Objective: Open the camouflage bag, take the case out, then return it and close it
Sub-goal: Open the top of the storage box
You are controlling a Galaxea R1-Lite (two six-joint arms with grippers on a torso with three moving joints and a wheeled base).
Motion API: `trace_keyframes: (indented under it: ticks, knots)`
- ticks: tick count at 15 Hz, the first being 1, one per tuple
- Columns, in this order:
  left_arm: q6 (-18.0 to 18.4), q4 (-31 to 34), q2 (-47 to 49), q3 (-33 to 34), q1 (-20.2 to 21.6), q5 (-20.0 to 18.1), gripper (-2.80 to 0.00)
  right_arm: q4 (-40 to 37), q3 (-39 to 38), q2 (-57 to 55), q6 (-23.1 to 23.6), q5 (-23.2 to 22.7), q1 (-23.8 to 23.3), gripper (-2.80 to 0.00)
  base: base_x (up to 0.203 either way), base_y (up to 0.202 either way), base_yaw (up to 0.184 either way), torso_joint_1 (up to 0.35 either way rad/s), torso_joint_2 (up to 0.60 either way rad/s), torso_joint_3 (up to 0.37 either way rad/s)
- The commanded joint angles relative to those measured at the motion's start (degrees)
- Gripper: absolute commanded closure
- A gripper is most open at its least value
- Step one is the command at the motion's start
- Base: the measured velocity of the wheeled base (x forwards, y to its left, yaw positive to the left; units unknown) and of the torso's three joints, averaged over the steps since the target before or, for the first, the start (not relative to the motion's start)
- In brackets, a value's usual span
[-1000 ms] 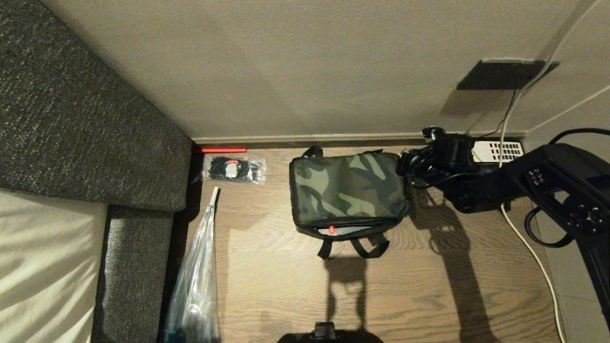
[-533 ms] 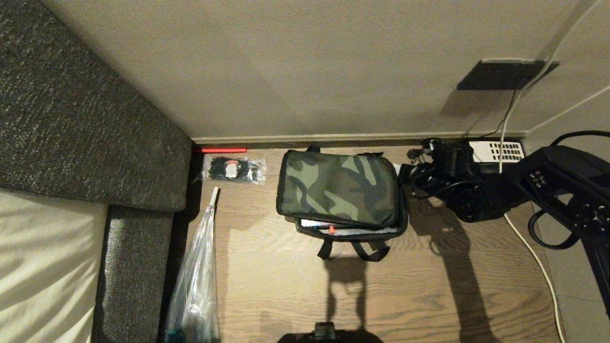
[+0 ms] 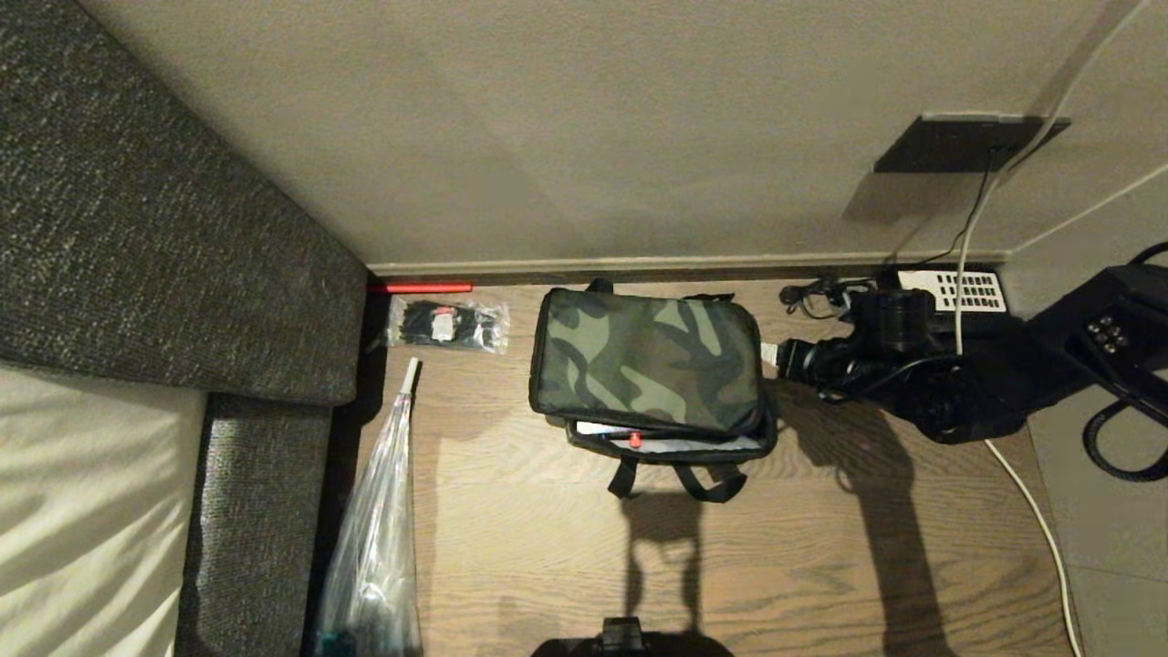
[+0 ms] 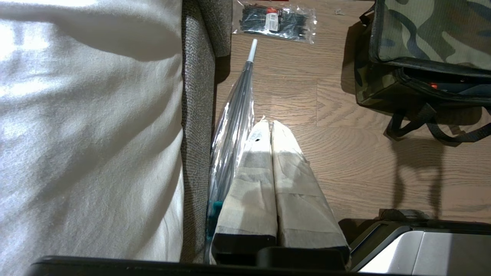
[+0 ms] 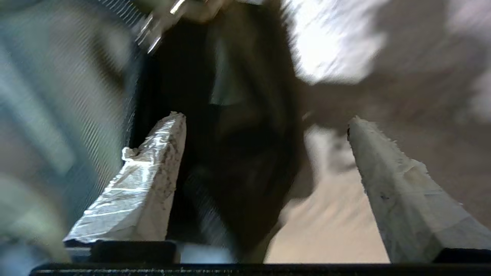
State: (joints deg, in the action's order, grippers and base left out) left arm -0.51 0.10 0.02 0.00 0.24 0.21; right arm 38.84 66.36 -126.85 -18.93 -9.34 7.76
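Observation:
The camouflage bag sits on the wood floor by the wall, its lid lying askew towards the left over the body. That leaves a gap along the near side. In the gap a small red button shows; the rest of the case is hidden inside. My right gripper is just off the bag's right side, open, with nothing between its taped fingers. In the right wrist view the gripper faces the bag's dark edge. My left gripper hangs parked and shut, left of the bag.
A grey sofa fills the left. A clear folded umbrella and a packet of black cable ties lie beside it. A black telephone with a white keypad and a white cable are behind my right arm.
The bag's lid has shifted left and now lies ajar. My right gripper has opened and drawn back to the right, away from the bag's far right corner.

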Motion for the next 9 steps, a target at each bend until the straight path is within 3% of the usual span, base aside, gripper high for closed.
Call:
trace_keyframes:
  ticks: [1,3,5,9]
  knots:
    - [-0.02,-0.01,-0.11,0.18,0.06,0.01,0.00,-1.79,-3.51,5.34,-4.28,-4.61,-0.19,-2.80,0.000,0.000,0.000,0.000,0.00,0.000]
    - [-0.02,-0.01,-0.11,0.10,0.02,0.03,0.00,-5.31,-4.18,8.54,-7.33,-7.76,-0.13,-2.80,0.000,0.000,0.000,0.000,0.00,0.000]
    - [-0.02,-0.01,-0.11,0.13,0.02,0.05,0.00,-9.51,-3.43,10.92,-13.54,-12.39,0.10,-2.80,0.000,0.000,0.000,0.000,0.00,0.000]
    - [-0.02,-0.01,-0.11,0.18,0.02,-0.04,0.00,-15.47,-1.59,11.45,-18.89,-12.59,2.64,-2.80,0.000,0.000,0.000,0.000,0.00,0.000]
